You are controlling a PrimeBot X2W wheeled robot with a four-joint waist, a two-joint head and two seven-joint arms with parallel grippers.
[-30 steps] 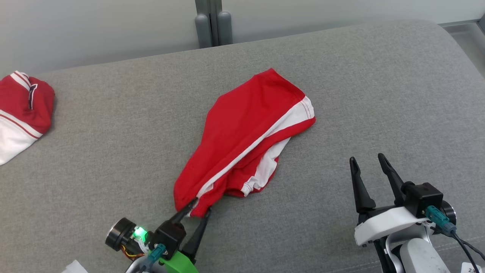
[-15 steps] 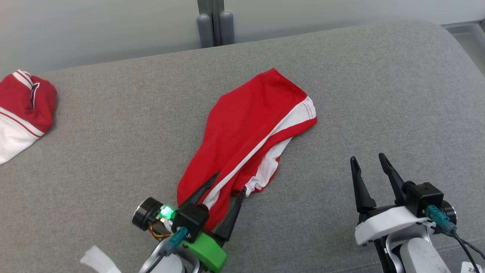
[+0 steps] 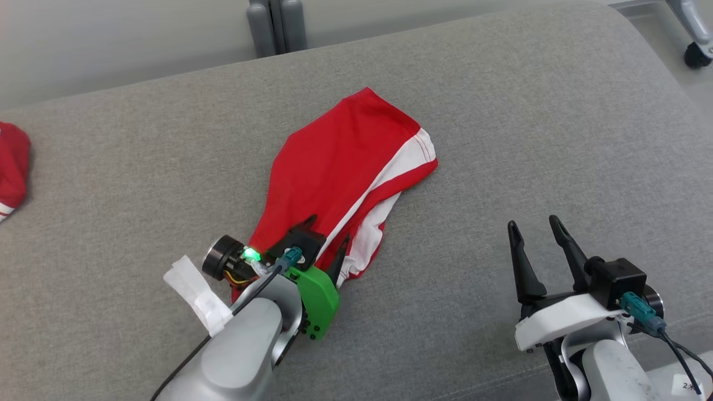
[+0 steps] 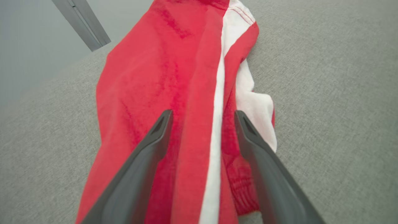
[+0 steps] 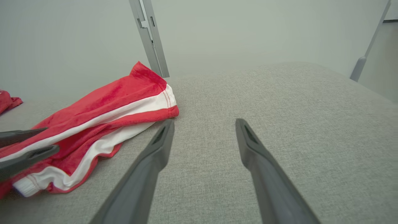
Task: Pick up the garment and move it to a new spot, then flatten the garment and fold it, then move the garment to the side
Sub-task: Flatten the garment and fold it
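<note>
Two garments, two claws, one cushion

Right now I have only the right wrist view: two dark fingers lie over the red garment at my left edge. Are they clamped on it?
Observer: No. The left wrist view shows the left gripper with its jaws open over the red garment, and the white stripe runs between them.
Operator: How does my right gripper sit relative to the cloth?
Observer: In the head view the right gripper stands open over bare grey cushion. It is off to the right of the red garment and does not touch it.
</note>
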